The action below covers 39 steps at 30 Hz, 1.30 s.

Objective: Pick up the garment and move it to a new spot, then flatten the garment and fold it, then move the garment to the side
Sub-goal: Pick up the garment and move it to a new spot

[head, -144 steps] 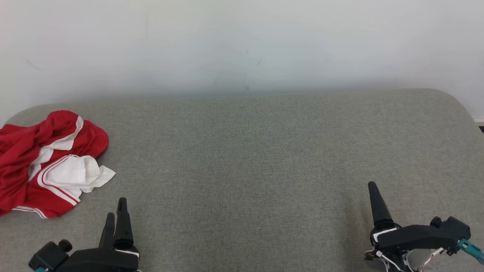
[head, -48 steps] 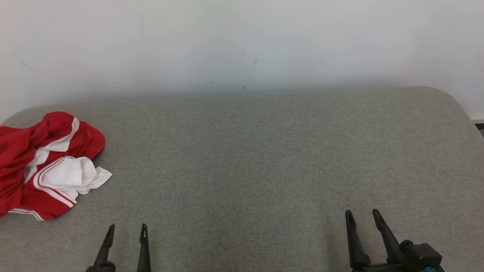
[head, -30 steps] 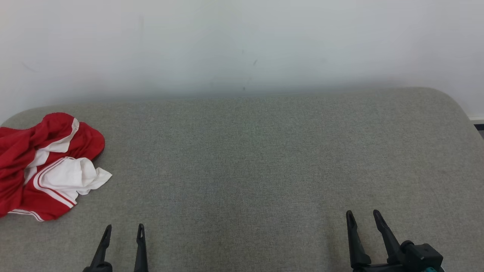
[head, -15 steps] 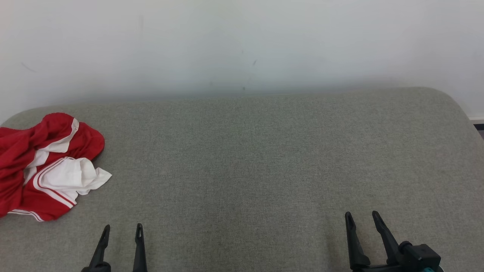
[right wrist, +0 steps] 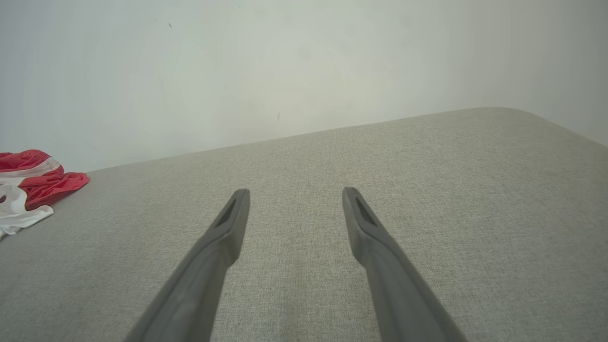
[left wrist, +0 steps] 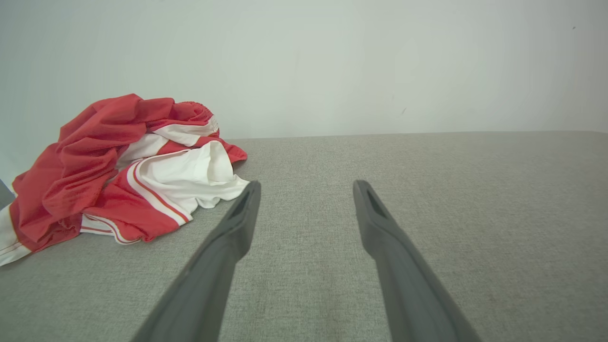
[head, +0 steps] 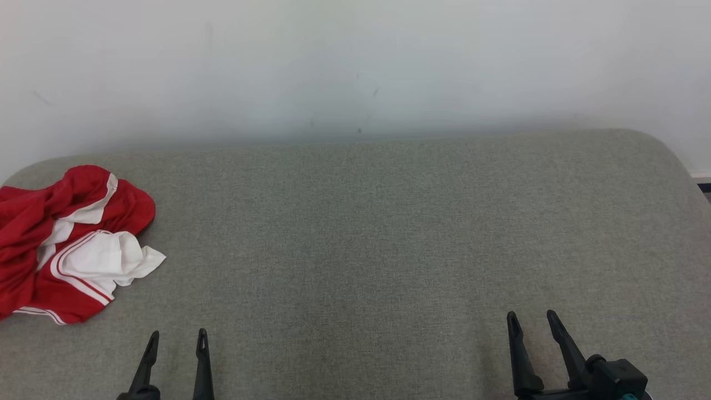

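Garment (head: 66, 244): crumpled, ahead and left of left tool (head: 178, 333) | Left tool: nearer, fingers apart, empty | Right tool (head: 531, 314): apart, empty, well away

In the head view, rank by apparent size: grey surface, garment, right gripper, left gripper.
1. grey surface
2. garment
3. right gripper
4. left gripper; the frame's bottom edge cuts both grippers, so their order is unsure.

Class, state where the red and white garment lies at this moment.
In the head view the garment lies crumpled at the left edge of the grey cushion, ahead and left of the open left hand, apart from it.
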Available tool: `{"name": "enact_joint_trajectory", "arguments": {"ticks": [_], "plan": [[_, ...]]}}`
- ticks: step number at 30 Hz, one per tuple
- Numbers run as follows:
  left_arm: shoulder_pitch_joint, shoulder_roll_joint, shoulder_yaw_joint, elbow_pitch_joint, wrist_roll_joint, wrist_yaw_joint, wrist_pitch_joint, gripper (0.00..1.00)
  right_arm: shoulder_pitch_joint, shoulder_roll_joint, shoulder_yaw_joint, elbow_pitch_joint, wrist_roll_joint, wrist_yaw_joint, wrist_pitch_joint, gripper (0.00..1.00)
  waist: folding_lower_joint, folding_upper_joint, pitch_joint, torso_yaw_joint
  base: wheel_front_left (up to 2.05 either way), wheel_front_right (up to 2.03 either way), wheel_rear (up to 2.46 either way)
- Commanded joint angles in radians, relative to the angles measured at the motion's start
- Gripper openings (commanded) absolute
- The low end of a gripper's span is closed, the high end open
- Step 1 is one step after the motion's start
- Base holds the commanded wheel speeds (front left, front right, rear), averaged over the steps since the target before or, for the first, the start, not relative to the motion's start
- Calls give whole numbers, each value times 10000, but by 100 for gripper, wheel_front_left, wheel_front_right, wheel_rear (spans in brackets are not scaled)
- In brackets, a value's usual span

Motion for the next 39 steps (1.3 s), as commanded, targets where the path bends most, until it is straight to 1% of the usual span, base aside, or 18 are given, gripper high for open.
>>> {"name": "enact_joint_trajectory", "arguments": {"ticks": [1, 9, 14, 17, 25, 35, 39], "plan": [[95, 23, 25, -8, -29, 49, -25, 100, 3, -17, -10, 0, 36, 37, -17, 100, 0, 0, 0, 15, 0, 0, 0], [54, 23, 44, 28, 84, 77, -25, 100, 60, -17, 24, -16, 100, 37, -17, 100, 0, 0, 5, 242, 0, 0, 0], [83, 20, 89, 48, 118, 218, -25, 100, 148, -15, -6, -44, 85, 37, -17, 100, 0, 0, -2, 572, 0, 0, 0], [50, 23, 101, 109, 157, 178, -25, 100, 184, -15, -11, -34, 72, 37, -17, 100, 0, 0, -18, 872, 0, 0, 0], [117, 22, 245, 186, 151, 280, -25, 100, 282, -17, 65, -17, 61, 35, -17, 100, 0, 0, -146, 1767, 0, 0, 0], [275, 21, 665, 316, 169, 616, -25, 100, 377, -13, 90, -64, -49, 35, -17, 100, 0, 0, -342, 3026, 0, 0, 0], [333, 23, 728, 389, 171, 685, -25, 100, 462, -15, 105, -68, -9, 35, -17, 100, 0, 0, -419, 3485, 0, 0, 0]]}}
